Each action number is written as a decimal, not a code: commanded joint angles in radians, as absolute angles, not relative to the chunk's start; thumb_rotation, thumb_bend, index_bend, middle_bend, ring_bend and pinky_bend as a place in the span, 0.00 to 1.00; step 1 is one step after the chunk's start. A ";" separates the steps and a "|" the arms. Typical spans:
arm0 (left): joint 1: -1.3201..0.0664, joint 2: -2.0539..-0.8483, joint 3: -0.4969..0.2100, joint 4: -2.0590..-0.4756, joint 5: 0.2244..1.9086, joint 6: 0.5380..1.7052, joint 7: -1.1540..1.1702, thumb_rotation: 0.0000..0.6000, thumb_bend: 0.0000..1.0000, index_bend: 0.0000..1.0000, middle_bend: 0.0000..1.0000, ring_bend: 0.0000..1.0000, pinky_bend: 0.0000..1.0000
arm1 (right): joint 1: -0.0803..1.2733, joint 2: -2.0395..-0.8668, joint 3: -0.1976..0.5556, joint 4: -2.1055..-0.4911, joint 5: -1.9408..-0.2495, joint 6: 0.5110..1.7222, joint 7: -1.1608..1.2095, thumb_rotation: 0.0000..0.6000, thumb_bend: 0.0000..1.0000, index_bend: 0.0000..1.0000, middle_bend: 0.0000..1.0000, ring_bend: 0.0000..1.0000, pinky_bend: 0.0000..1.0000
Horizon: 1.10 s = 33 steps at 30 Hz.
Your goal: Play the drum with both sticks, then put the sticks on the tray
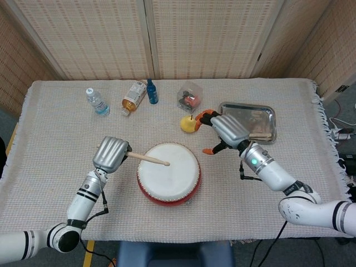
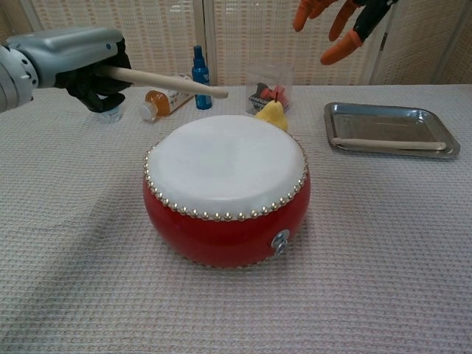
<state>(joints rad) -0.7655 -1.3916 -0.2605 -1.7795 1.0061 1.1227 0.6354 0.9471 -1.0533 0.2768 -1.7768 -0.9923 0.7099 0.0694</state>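
one stick (image 2: 389, 144) already lies in the tray (image 1: 269, 111) at two o'clock from the drum (image 1: 169, 172), so the putting-away is half done. the right hand (image 1: 225, 129) hovers empty, fingers spread wide. the left hand (image 1: 111, 154) grips the other stick (image 1: 148, 159) over the drumhead; next it must cross to the tray. no bottle label is readable.

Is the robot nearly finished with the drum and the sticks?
About halfway. One stick already lies on the tray, and the right robot hand is empty, fingers spread. The left robot hand holds the other stick over the drum. That stick has yet to reach the tray.
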 commanded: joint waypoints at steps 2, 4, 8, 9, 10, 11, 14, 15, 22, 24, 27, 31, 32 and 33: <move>-0.808 -1.430 -0.273 -1.773 0.938 1.123 0.700 1.00 0.83 1.00 1.00 1.00 1.00 | 1.058 -1.162 0.270 -1.811 -0.766 0.755 -0.097 1.00 0.14 0.40 0.23 0.12 0.32; -0.824 -1.443 -0.279 -1.770 0.899 1.123 0.723 1.00 0.83 1.00 1.00 1.00 1.00 | 1.083 -1.192 0.274 -1.823 -0.701 0.781 -0.124 1.00 0.14 0.41 0.24 0.13 0.33; -0.853 -1.462 -0.284 -1.769 0.843 1.133 0.768 1.00 0.83 1.00 1.00 1.00 1.00 | 1.118 -1.243 0.283 -1.837 -0.613 0.815 -0.148 1.00 0.14 0.43 0.24 0.13 0.33; -0.860 -1.469 -0.285 -1.769 0.831 1.137 0.775 1.00 0.83 1.00 1.00 1.00 1.00 | 1.127 -1.259 0.283 -1.835 -0.595 0.825 -0.157 1.00 0.14 0.44 0.24 0.13 0.33; -0.865 -1.474 -0.285 -1.768 0.823 1.139 0.780 1.00 0.83 1.00 1.00 1.00 1.00 | 1.134 -1.271 0.283 -1.833 -0.586 0.834 -0.166 1.00 0.14 0.44 0.24 0.13 0.33; -0.870 -1.479 -0.285 -1.767 0.816 1.142 0.785 1.00 0.83 1.00 1.00 1.00 1.00 | 1.140 -1.284 0.283 -1.829 -0.578 0.844 -0.174 1.00 0.14 0.44 0.24 0.13 0.33; -0.886 -1.494 -0.286 -1.759 0.791 1.152 0.804 1.00 0.83 1.00 1.00 1.00 1.00 | 1.158 -1.324 0.282 -1.817 -0.560 0.876 -0.203 1.00 0.14 0.46 0.24 0.13 0.33; -0.893 -1.499 -0.287 -1.757 0.779 1.157 0.812 1.00 0.83 1.00 1.00 1.00 1.00 | 1.165 -1.338 0.284 -1.813 -0.550 0.888 -0.213 1.00 0.14 0.46 0.25 0.13 0.33; -0.919 -1.526 -0.294 -1.752 0.728 1.197 0.846 1.00 0.82 1.00 1.00 1.00 1.00 | 1.179 -1.391 0.295 -1.792 -0.527 0.964 -0.263 1.00 0.14 0.51 0.26 0.14 0.33; -0.925 -1.529 -0.294 -1.752 0.718 1.202 0.852 1.00 0.82 1.00 1.00 1.00 1.00 | 1.182 -1.401 0.299 -1.782 -0.517 0.969 -0.272 1.00 0.14 0.51 0.26 0.15 0.33; -0.935 -1.534 -0.293 -1.750 0.703 1.203 0.858 1.00 0.82 1.00 1.00 1.00 1.00 | 1.191 -1.414 0.302 -1.768 -0.492 0.968 -0.293 1.00 0.14 0.52 0.26 0.15 0.33; -0.949 -1.541 -0.296 -1.743 0.682 1.207 0.865 1.00 0.82 1.00 1.00 1.00 1.00 | 1.204 -1.433 0.305 -1.747 -0.465 0.968 -0.320 1.00 0.14 0.52 0.26 0.15 0.33; -0.952 -1.543 -0.297 -1.741 0.678 1.207 0.865 1.00 0.82 1.00 1.00 1.00 1.00 | 1.207 -1.438 0.306 -1.744 -0.460 0.967 -0.324 1.00 0.14 0.52 0.26 0.15 0.33; -0.955 -1.545 -0.298 -1.739 0.674 1.209 0.865 1.00 0.82 1.00 1.00 1.00 1.00 | 1.210 -1.444 0.306 -1.739 -0.454 0.966 -0.332 1.00 0.14 0.52 0.26 0.15 0.33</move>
